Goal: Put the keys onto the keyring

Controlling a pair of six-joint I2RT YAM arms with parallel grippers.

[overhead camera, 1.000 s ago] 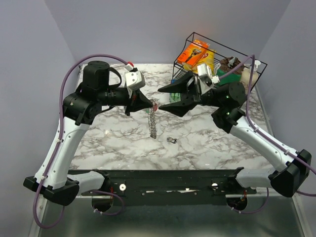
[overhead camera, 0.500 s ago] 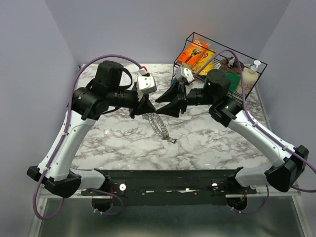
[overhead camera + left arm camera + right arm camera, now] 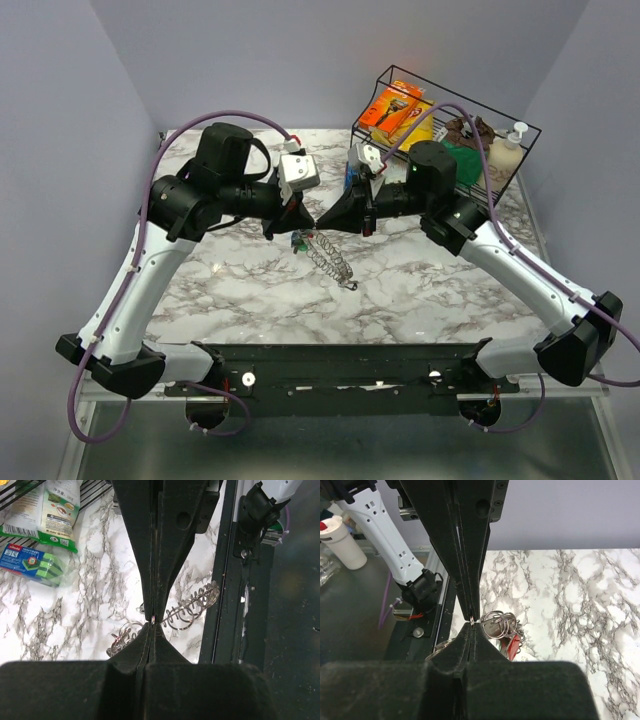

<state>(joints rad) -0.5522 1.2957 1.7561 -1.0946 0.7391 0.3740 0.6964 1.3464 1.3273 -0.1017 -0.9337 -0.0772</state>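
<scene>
- Left gripper (image 3: 303, 224) is pinched fully closed on the top of the keyring (image 3: 331, 259), which hangs from its tips.
- Right gripper (image 3: 321, 222) is closed too, with no gap between its jaws. Its tips press nose to nose against the left one's, right at a small silver loop of the ring. We cannot tell whether that loop sits between its pads.
- A second ago we saw the right jaws spread wide and standing apart from the left tip; now they are closed and touching it. The keyring hung straight down then. Now it slants down to the right, and its low end hangs well above the marble table (image 3: 430, 275), overlapping in view the spot where a loose key lay earlier.
- We find the keyring directly under the point where the two tips meet. From the left wrist, its coil (image 3: 192, 607) stretches away to the right of the pinch. From the right wrist, its rings (image 3: 497, 622) bunch just right of the tips, with a red-headed key (image 3: 512, 644) below them.
- Keys (image 3: 297, 243) with coloured heads dangle just beneath the left gripper.
</scene>
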